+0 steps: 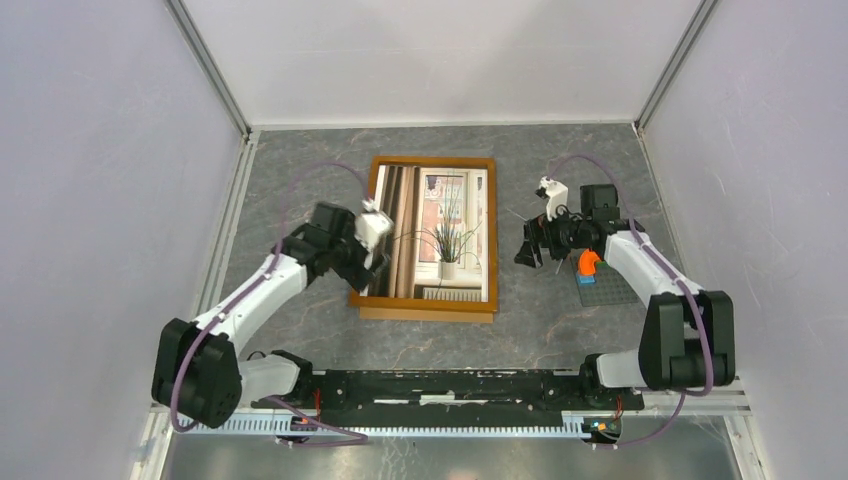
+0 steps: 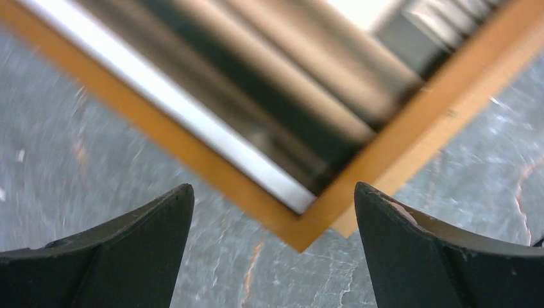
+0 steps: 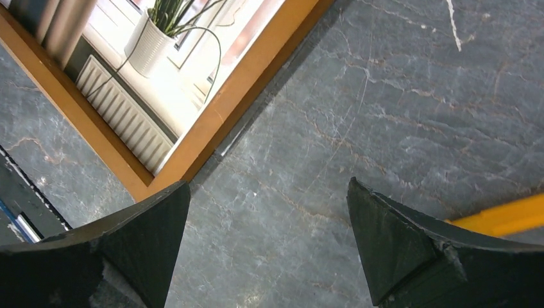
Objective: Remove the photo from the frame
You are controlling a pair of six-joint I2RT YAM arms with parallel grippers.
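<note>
L gripper (image 2: 272,188); photo (image 2: 256,83) blurred, prob. curtains.

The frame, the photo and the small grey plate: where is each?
frame (image 1: 428,312): top external view, near wooden edge.
photo (image 1: 450,240): top external view, potted plant.
grey plate (image 1: 614,291): top external view, bare corner.

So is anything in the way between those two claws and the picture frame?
Nothing visible. The left gripper hangs open right over the near-left corner of the frame, and the right gripper hangs open over bare table beside the frame's right edge. The grey baseplate lies on the right gripper's other side.
</note>
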